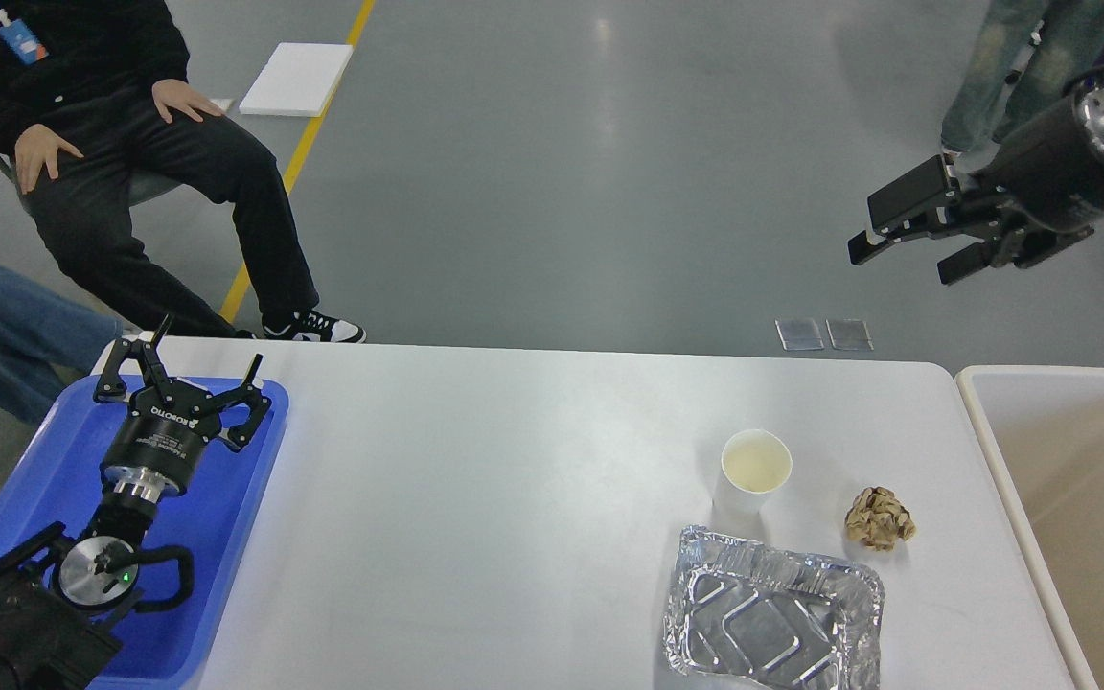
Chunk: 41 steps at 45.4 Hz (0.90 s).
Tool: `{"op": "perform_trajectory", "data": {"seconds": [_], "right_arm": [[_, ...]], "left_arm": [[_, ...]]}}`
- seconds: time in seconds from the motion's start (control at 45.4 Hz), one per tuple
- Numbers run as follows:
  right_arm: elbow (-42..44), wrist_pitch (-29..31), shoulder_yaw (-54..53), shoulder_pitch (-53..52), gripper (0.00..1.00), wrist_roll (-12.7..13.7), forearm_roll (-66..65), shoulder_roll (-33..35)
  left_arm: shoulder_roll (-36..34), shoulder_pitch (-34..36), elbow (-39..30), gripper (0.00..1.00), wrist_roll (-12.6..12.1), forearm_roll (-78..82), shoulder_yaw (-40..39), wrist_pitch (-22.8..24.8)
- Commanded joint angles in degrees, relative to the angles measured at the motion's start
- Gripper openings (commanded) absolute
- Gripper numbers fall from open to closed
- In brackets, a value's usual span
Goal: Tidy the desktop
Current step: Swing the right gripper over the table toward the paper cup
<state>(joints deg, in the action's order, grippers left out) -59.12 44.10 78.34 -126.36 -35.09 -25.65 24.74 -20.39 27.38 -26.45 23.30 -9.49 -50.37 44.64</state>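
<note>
Far left: blue tray [226, 537] sits on the left end of the bench [475, 498], no items visible in the part of it that shows. The left end effector [190, 367] hovers over the tray's far end, fingers spread apart, gripping nothing. Middle of the bench: bare white surface. Right of centre: white paper cup [755, 467] stands upright, apparently empty inside. Just in front of the cup, an empty foil container [772, 623] lies near the bench's near edge, crumpled at the rim, close to the cup but whether touching I cannot tell. To the right of both, a crumpled brownish paper wad [880, 518] rests alone, apart from cup and foil. Past the bench's right edge: beige bin [983, 422] with white rim, interior looks empty where visible. Upper right: the right end effector [911, 251] hangs in the air beyond the bench's far edge, well above the bin side, fingers apart, holding nothing. Judgement on progress: three items are still loose on the bench, nothing in tray or bin that I can see, so the tidy appears at or near its start; all three remain to be cleared.
</note>
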Motion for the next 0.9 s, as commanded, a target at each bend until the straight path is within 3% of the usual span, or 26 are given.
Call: {"op": "perform_trajectory", "data": {"seconds": [0.0,0.374,0.881], "right_arm": [[-0.2,0.9,3.5,-4.5,1.00,0.0,-3.7,-4.3],[-3.3,0.9,4.2,-9.0,1.00,0.0,-4.9,-5.3],[-3.1,0.9,2.8,-6.0,1.00,-0.2,2.4,-7.2]], "left_arm": [[0.0,0.0,0.0,0.99,0.0,0.0,0.0,0.0],[0.0,0.0,0.0,0.99,0.0,0.0,0.0,0.0],[0.1,0.0,0.0,0.99,0.0,0.0,0.0,0.0]]}}
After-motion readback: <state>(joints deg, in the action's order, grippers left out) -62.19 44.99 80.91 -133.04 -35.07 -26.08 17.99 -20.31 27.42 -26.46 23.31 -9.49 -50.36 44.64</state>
